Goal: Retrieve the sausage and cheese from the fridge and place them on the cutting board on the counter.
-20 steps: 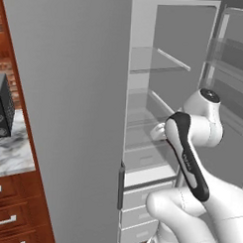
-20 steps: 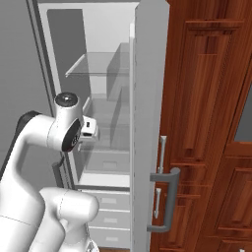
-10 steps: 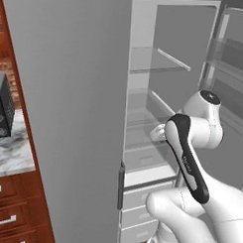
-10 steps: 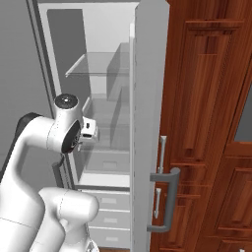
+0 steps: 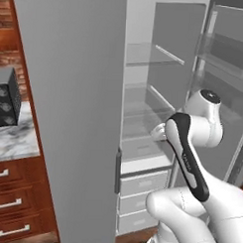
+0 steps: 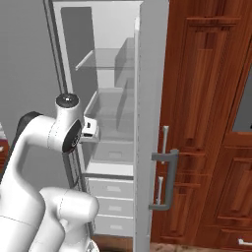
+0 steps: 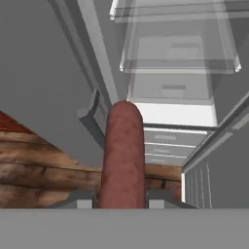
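I have the sausage clamped between my fingers, its rounded end sticking out ahead of the hand, so the first pick looks done and the carry to the cutting board is the step in hand. My gripper sits at the mouth of the open fridge, just in front of the lower glass shelf and above the white drawers. Next I judge the arm must back clear of the doors before I swing toward the table at the fridge's left side; I can't make out the board from here. The sausage is a matte, mottled red-brown cylinder. The shelves are clear glass, the door flat grey with a long metal handle, and the table veined marble over reddish wooden drawers.
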Robot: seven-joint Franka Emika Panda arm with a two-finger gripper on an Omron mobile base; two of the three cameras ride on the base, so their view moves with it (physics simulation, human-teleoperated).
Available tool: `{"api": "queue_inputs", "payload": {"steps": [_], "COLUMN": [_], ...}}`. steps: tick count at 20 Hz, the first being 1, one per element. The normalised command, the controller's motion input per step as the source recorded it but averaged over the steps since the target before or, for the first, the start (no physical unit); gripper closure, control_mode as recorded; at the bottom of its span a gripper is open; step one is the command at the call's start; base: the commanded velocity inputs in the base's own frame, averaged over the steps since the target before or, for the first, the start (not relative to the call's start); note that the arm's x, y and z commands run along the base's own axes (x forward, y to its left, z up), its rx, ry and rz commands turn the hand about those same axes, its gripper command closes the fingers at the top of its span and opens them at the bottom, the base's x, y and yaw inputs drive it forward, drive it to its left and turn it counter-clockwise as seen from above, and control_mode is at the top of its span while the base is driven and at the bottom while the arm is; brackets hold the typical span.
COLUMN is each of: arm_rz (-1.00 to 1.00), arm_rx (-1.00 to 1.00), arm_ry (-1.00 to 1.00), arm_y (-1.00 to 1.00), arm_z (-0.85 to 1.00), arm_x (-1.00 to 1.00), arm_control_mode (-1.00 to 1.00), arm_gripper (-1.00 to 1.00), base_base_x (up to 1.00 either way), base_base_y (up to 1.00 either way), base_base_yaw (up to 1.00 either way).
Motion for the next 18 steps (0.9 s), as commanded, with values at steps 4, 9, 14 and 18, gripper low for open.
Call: {"api": "queue_inputs", "payload": {"steps": [4,9,14,18], "arm_rz": [0.0,0.0,0.0,0.0], "arm_rx": [0.0,0.0,0.0,0.0], "arm_ry": [0.0,0.0,0.0,0.0], "arm_y": [0.0,0.0,0.0,0.0], "arm_z": [0.0,0.0,0.0,0.0], "arm_x": [0.0,0.0,0.0,0.0], "arm_control_mode": [1.0,1.0,1.0,1.0], "arm_gripper": [1.0,1.0,1.0,1.0], "base_base_x": [-0.75,-0.21,-0.13,-0.01], "base_base_y": [0.29,0.91,0.94,0.94], "base_base_yaw": [0.2,0.05,0.05,0.0]}}
